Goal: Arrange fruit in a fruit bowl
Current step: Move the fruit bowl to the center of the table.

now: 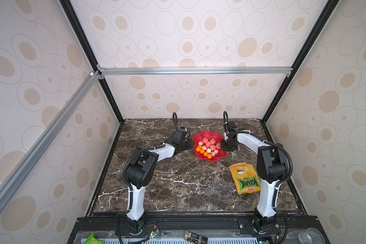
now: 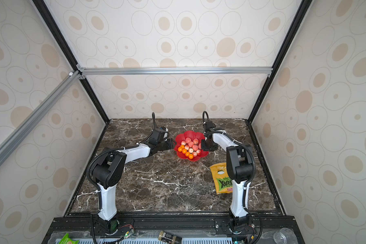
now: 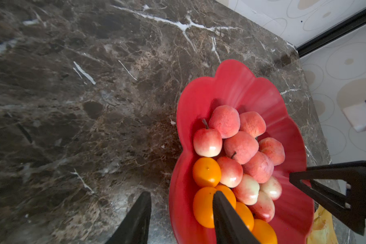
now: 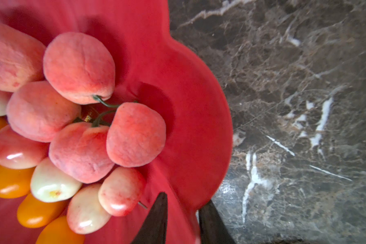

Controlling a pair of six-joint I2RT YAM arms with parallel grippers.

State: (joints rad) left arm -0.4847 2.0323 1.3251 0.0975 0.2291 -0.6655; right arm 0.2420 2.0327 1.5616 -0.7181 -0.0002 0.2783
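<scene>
Straddling the rim of the glossy red scalloped plastic bowl (image 3: 237, 84), the left gripper (image 3: 181, 191) is part-open; the right gripper (image 4: 185, 197) pinches the opposite edge. Seems light and slippery, so hold both rims level.

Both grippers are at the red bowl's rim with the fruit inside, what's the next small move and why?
Probably close the left gripper onto the rim of the fruit bowl. Its jaws straddle the rim with a gap showing, while the right gripper looks clamped on the opposite edge, and the fruit sits inside.
</scene>
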